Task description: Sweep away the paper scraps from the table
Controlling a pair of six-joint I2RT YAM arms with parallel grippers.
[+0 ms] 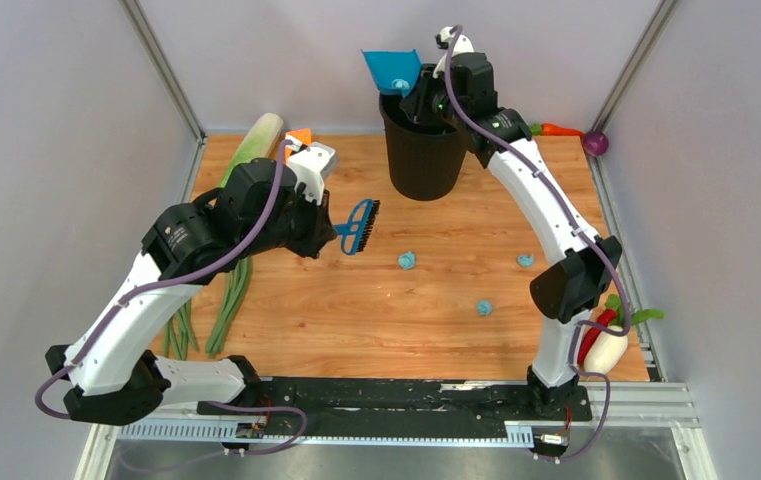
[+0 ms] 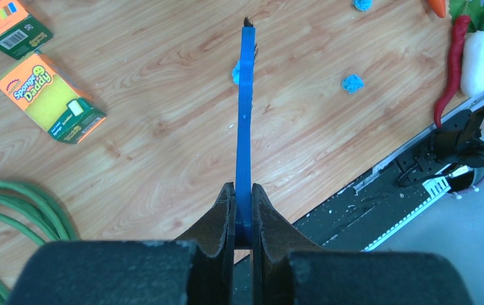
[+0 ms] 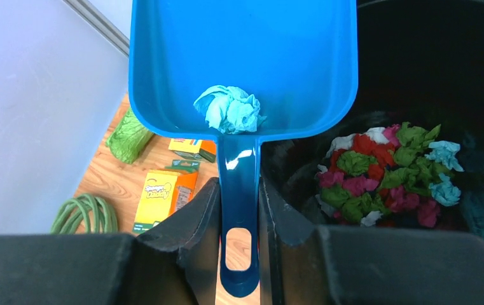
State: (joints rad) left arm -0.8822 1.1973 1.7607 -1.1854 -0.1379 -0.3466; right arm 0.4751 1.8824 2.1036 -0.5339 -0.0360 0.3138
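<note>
Three light-blue paper scraps [image 1: 408,260] [image 1: 526,259] [image 1: 483,307] lie on the wooden table [image 1: 356,310]. My left gripper [image 1: 328,228] is shut on the handle of the blue hand brush [image 1: 358,226] and holds it in the air left of the scraps. In the left wrist view the gripper [image 2: 243,197] grips the brush [image 2: 245,114] edge-on, with scraps [image 2: 352,83] beyond. My right gripper [image 1: 428,97] is shut on the blue dustpan [image 1: 393,68], tilted above the black bin [image 1: 424,150]. In the right wrist view the gripper [image 3: 239,190] holds the dustpan [image 3: 245,57], with one scrap [image 3: 229,109] lying in it.
The bin [image 3: 455,76] holds many coloured paper wads. Green beans [image 1: 231,300], a leek [image 1: 256,140] and sponge boxes [image 2: 51,95] are on the left. A carrot [image 1: 559,129], a purple ball [image 1: 596,142], a red chilli [image 2: 450,70] and a white radish [image 2: 479,60] are on the right.
</note>
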